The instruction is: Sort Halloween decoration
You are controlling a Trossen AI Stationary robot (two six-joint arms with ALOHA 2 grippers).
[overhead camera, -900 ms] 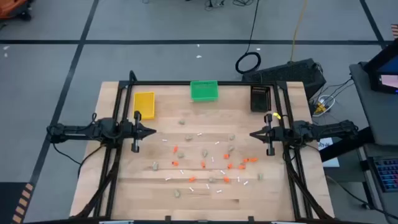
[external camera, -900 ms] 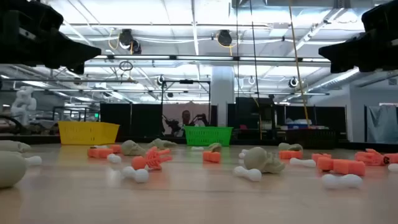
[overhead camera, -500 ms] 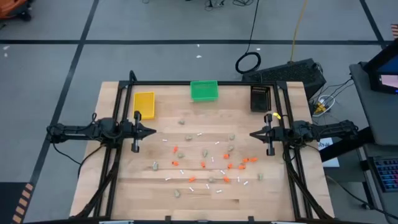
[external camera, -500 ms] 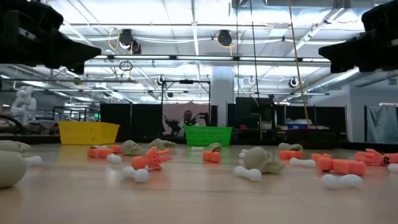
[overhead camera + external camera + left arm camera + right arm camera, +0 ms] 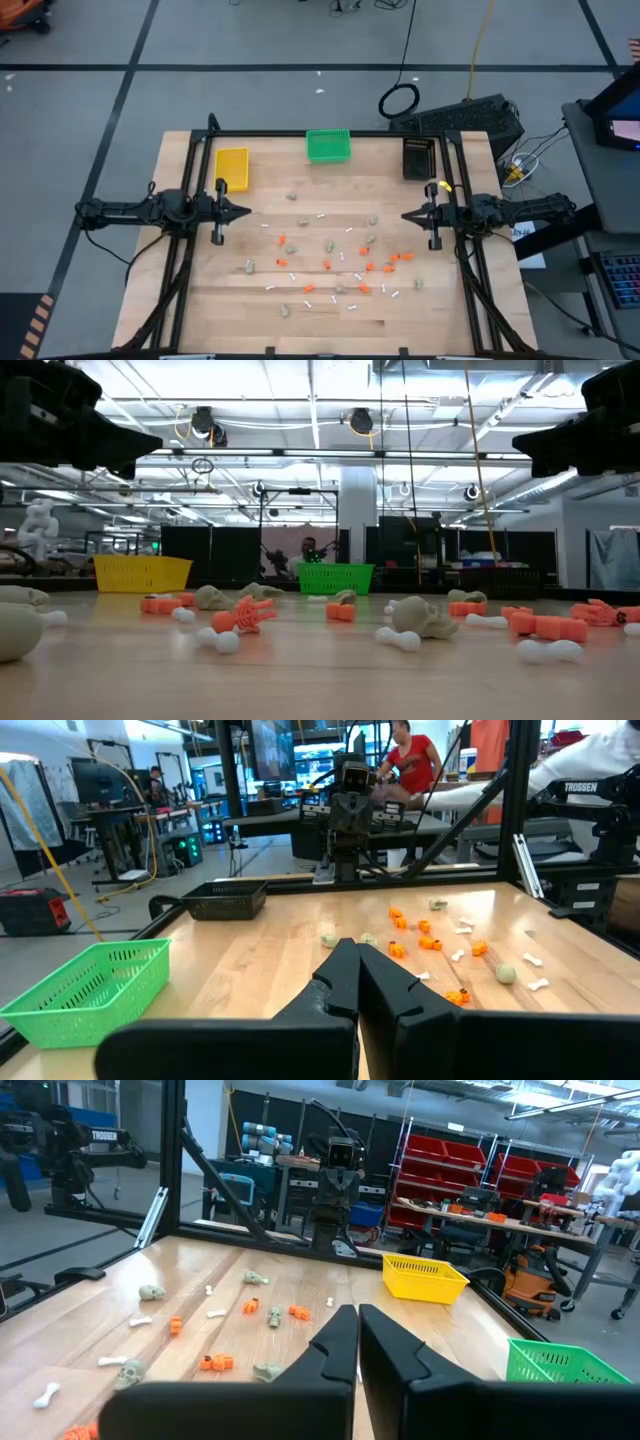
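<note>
My left pincer hovers at the left side of the wooden tabletop, fingers pressed together and holding nothing. My right pincer mirrors it at the right side, also closed and empty. The Halloween decoration lies scattered across the middle between them: orange bits, beige skull-like lumps and thin white bone sticks, none yet sorted. A yellow bin, green bin and black bin line the far edge. To begin well, I judge I should open one pincer, choose an isolated piece, and descend straight over it. The word TROSSEN shows on equipment beyond the tabletop.
</note>
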